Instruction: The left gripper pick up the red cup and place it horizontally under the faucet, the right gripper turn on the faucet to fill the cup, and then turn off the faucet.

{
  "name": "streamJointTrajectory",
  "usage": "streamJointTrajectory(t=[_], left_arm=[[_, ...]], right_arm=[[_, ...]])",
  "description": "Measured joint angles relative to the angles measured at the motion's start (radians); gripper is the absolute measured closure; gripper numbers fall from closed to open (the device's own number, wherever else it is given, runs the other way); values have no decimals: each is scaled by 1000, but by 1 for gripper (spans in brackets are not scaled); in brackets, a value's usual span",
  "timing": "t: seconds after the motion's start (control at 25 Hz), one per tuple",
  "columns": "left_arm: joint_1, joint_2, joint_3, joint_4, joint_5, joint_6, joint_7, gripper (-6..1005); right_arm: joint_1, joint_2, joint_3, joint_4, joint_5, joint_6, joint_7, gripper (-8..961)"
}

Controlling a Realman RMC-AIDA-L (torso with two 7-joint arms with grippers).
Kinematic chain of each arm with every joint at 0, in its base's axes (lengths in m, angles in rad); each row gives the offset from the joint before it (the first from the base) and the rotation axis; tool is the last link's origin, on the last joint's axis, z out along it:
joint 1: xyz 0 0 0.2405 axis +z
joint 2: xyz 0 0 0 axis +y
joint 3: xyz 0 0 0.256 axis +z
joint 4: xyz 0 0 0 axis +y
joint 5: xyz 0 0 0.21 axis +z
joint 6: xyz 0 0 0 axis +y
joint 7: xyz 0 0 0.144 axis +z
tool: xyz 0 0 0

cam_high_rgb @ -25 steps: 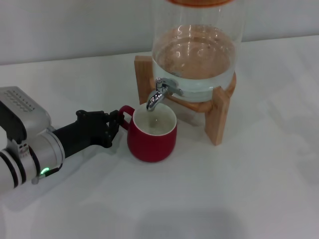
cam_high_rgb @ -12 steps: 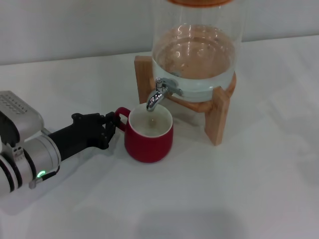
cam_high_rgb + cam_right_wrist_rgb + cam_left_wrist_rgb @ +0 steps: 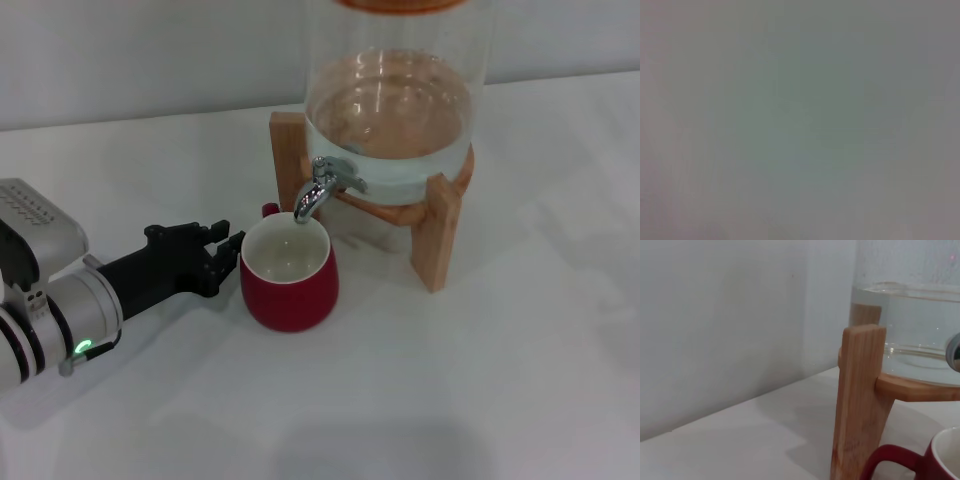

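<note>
The red cup (image 3: 288, 272) stands upright on the white table, its open mouth just below the chrome faucet (image 3: 318, 190). Its small handle (image 3: 268, 209) points to the back, toward the wooden stand. My left gripper (image 3: 226, 250) lies just left of the cup, open, with nothing between its fingers. In the left wrist view the cup's handle (image 3: 890, 460) and rim (image 3: 947, 452) show beside the stand's leg (image 3: 860, 400). The faucet's lever lies to the side and no stream shows. The right gripper is out of view; the right wrist view is plain grey.
The clear glass jar (image 3: 390, 110) holds water and sits on a wooden stand (image 3: 435, 225) behind and to the right of the cup. A pale wall runs along the table's back edge. The white table (image 3: 480, 380) lies bare in front and to the right.
The cup has slid a little left and turned, so its handle went from pointing left, within the left gripper, to pointing back. The left gripper drew back slightly and no longer holds the handle.
</note>
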Motion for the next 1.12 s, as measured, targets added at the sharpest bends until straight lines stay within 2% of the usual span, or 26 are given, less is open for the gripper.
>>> streamJointTrajectory(t=[0.2, 0.36, 0.52, 0.6, 0.76, 0.84, 1.12], left_arm=[[8, 2, 1, 0, 9, -2, -28, 765], [52, 6, 3, 32, 10, -32, -84, 763], [161, 9, 3, 153, 11, -85, -168, 762], [244, 9, 1, 250, -2, -126, -221, 761], [371, 9, 1, 383, -65, -173, -301, 759], [424, 11, 1, 424, -110, -210, -313, 683], [499, 19, -18, 444, -307, -448, -318, 376]], right_arm=[[-3, 0, 2, 0, 0, 0, 0, 229], [-7, 0, 12, 0, 6, 4, 0, 229], [-8, 0, 13, 0, 8, 7, 0, 229], [-8, 0, 12, 0, 9, 8, 0, 229], [-10, 0, 13, 0, 9, 8, 0, 229], [-10, 0, 13, 0, 10, 8, 0, 229], [-9, -2, 14, 0, 11, 8, 0, 229]])
